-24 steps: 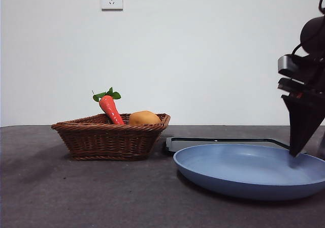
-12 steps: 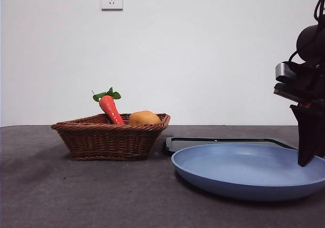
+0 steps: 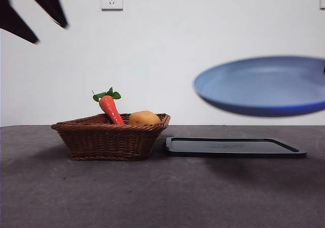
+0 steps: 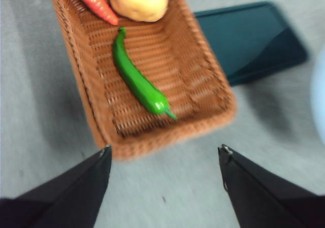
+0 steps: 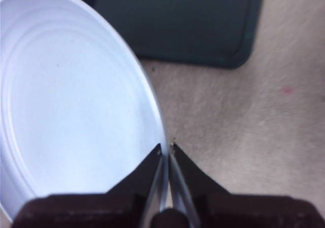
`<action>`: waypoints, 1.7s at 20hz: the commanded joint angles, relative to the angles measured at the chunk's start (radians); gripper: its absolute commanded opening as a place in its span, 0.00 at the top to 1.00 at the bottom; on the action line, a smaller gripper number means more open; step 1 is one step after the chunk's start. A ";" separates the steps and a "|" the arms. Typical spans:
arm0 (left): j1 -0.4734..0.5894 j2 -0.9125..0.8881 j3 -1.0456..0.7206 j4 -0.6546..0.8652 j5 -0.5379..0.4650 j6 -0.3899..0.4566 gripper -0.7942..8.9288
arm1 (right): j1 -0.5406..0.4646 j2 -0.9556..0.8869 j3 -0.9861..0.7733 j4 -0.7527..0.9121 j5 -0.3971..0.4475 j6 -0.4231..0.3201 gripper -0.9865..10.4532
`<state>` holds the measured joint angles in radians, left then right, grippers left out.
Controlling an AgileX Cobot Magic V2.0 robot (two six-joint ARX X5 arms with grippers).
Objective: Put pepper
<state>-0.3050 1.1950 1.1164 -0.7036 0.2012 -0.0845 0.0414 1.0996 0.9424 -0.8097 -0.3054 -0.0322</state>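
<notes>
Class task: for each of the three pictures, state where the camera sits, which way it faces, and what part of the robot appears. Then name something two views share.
Front view: low, at table height, looking level across at the basket, the tray and the lifted blue plate; a dark end effector shows at a top corner.
Left wrist view: on the left arm, looking down into the basket at the pepper; its open jaws show.
Right wrist view: on the right arm, looking down; the right end effector pinches the plate's rim.
Shared: the carrot shows in the front and left wrist views.
</notes>
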 commanded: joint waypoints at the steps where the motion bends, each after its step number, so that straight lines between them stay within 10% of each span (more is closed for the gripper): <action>1: -0.059 0.166 0.117 0.006 -0.079 -0.023 0.55 | -0.018 -0.044 0.019 -0.009 -0.003 0.017 0.91; 11: -0.148 0.692 0.475 -0.063 -0.252 -0.077 0.55 | -0.042 -0.130 0.025 -0.060 -0.006 0.016 0.91; 27: -0.159 0.878 0.475 0.014 -0.282 -0.133 0.55 | -0.042 -0.129 0.025 -0.060 -0.009 0.001 0.91; 34: -0.161 0.878 0.475 0.003 -0.270 -0.160 0.77 | -0.042 -0.129 0.025 -0.059 -0.009 -0.003 0.91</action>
<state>-0.4587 2.0514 1.5711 -0.6994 -0.0715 -0.2295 -0.0006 0.9653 0.9462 -0.8822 -0.3069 -0.0341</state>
